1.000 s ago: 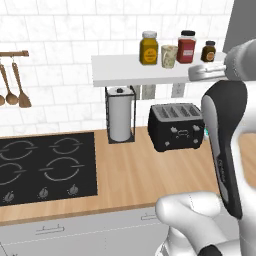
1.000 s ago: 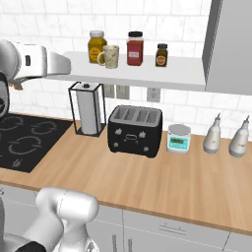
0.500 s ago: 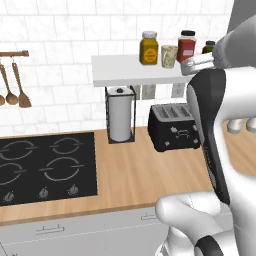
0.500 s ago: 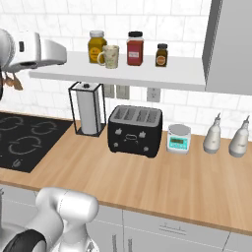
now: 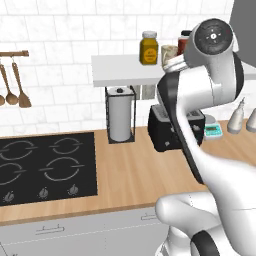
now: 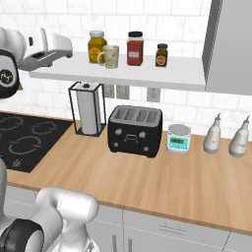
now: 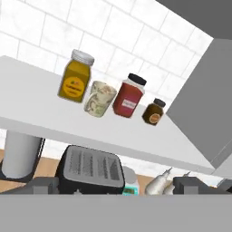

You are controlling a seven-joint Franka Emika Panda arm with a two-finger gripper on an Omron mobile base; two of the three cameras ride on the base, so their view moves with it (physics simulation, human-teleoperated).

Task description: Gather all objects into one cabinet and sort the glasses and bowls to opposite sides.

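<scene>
Evidently the coming move turns on the beige mug, which stands upright on the pale-grey ledge, well in from its left end and near the back wall. The pincer hangs at about ledge height in front of the ledge, pointing across it toward the back wall, so the mug lies ahead of it and apart from it, toward the ledge's middle. Seen from the hand, the mug sits up and slightly left of centre, its handle turned toward the yellow jar, which is just beside it on that side; the red jar stands just beside it on the other, with a small dark jar further along. My judgement is that a straight approach across the ledge would pass between the yellow and red jars, so little room remains either side of the mug.

Whether the pincer is released or clenched I cannot tell; nothing appears between its tips.

Below the ledge, the wooden surface carries a paper-towel holder, a black toaster, a small scale and two pale bottles toward its right end.
</scene>
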